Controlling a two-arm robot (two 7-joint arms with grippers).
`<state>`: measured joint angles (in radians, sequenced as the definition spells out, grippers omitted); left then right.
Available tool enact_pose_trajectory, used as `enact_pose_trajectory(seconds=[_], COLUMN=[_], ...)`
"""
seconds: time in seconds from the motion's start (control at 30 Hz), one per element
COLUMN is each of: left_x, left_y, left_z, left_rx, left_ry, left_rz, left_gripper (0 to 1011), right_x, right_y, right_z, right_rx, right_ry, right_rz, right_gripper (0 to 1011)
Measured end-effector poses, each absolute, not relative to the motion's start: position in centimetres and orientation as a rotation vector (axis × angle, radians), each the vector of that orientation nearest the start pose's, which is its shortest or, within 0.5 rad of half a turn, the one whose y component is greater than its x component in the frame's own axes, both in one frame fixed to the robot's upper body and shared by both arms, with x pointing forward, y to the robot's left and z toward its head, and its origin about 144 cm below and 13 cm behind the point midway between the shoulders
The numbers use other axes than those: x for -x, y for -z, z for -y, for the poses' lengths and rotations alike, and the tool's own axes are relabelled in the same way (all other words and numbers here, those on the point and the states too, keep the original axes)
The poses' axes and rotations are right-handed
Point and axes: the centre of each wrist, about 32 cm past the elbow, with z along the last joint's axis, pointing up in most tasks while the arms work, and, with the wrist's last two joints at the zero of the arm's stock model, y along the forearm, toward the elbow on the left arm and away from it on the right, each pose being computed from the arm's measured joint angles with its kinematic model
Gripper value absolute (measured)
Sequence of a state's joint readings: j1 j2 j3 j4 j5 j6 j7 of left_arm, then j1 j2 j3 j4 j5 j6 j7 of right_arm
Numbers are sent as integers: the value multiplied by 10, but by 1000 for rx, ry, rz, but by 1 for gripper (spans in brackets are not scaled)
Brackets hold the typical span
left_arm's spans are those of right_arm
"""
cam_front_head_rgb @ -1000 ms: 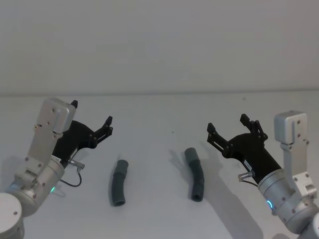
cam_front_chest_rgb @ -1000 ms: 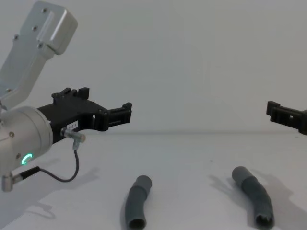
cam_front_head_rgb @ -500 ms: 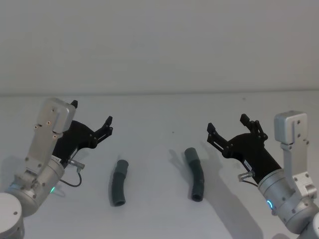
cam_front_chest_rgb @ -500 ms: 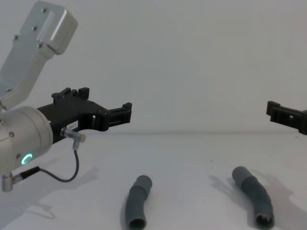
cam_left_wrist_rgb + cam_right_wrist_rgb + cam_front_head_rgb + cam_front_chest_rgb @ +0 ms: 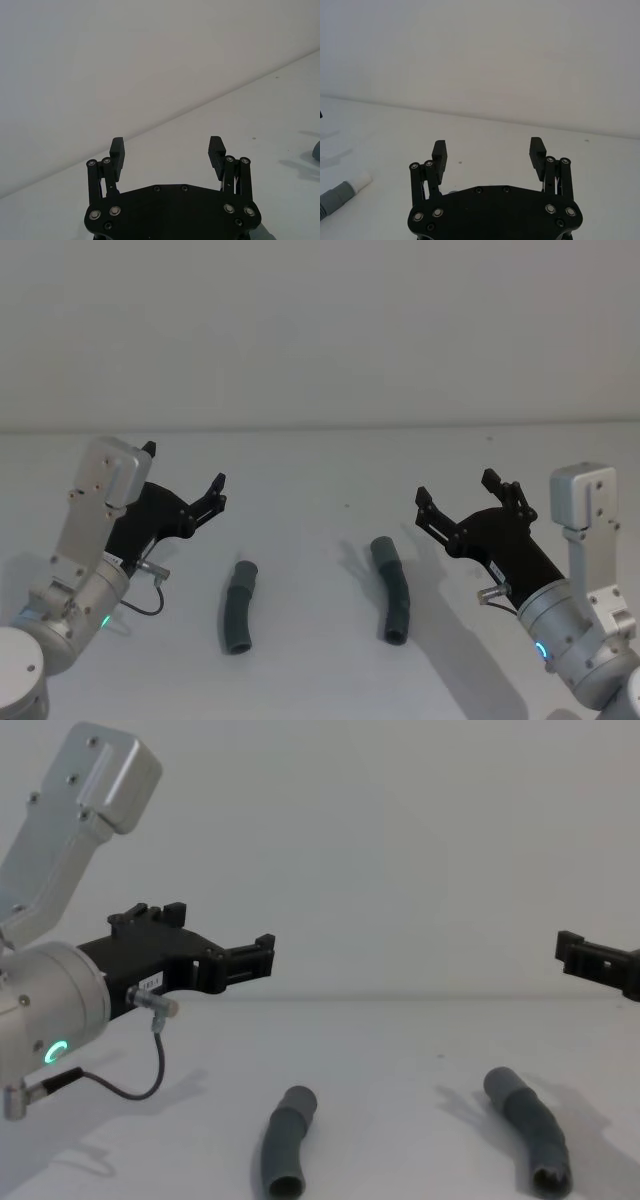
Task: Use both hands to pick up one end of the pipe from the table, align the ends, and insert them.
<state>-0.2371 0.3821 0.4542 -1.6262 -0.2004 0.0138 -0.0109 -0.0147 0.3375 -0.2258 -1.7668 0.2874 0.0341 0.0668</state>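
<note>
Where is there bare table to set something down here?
The strip between the left pipe piece and the right pipe piece is bare, as is the table behind them up to the wall. Tighter at the sides, by the open left gripper and right gripper.

Left arm (image 5: 45, 1010) and right arm (image 5: 580, 635): silver-grey cylinders with boxy housings. Left tool (image 5: 184, 466) and right tool (image 5: 457, 488): black, angular, linkage fingers (image 5: 107, 175) dotted with silver screws (image 5: 114, 210). A thin black cable (image 5: 160, 1055) loops beside the left arm's green ring light (image 5: 52, 1052).

Pipe (image 5: 238, 606) matt dark grey, rubbery look — table (image 5: 320, 470) plain matt white, smooth.
</note>
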Motion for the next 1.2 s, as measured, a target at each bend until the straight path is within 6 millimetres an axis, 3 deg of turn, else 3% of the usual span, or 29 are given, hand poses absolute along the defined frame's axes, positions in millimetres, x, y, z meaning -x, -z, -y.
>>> enact_pose_trajectory(seconds=[0.77,1.2], left_x=[-498,-514], left_y=[-1208,-1224], left_z=[-197,-191], left_rx=[-68,-121], left_ry=[-1115,-1091], left_rz=[250,108], left_gripper=[1001,1001], right_x=[-443,-443], right_y=[-1189,-1189], right_z=[237,237], right_rx=[-26,-26], right_ry=[1229,1229], right_rz=[75,75], right_gripper=[1002,1002])
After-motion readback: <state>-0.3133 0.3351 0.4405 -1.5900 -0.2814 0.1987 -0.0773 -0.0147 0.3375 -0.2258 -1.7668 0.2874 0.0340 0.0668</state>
